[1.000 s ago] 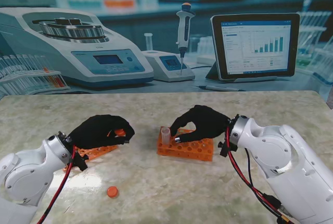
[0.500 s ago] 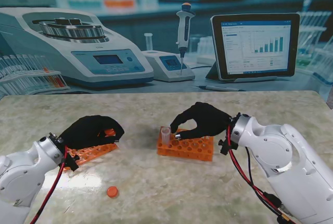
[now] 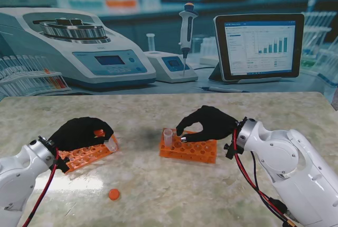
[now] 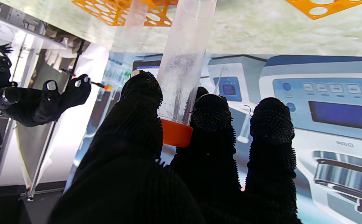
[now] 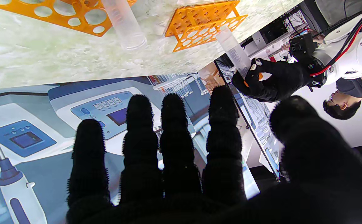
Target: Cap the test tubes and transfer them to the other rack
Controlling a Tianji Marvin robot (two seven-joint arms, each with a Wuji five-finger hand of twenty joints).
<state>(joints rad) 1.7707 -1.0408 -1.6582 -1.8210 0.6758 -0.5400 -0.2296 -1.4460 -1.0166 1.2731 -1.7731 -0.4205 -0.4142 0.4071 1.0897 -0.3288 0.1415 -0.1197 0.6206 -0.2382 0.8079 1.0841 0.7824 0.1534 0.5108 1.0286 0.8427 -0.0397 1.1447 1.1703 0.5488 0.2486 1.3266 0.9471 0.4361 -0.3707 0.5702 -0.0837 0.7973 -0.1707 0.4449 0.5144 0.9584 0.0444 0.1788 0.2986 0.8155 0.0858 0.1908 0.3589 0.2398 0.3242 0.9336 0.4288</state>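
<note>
Gripping a capped tube (image 4: 184,62) — left robot hand (image 3: 79,133); right robot hand (image 3: 211,123) spread, holding nothing.

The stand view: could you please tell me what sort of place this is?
Probably a mock laboratory bench: orange tube racks sit on a marble-look table, while the centrifuge and pipette behind seem a printed backdrop.

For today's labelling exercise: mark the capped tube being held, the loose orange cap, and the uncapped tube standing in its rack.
capped tube (image 4: 184,62), left wrist view, clear wall.
loose cap (image 3: 113,194), stand view, top face.
uncapped tube (image 3: 168,136), stand view, upper wall.
</note>
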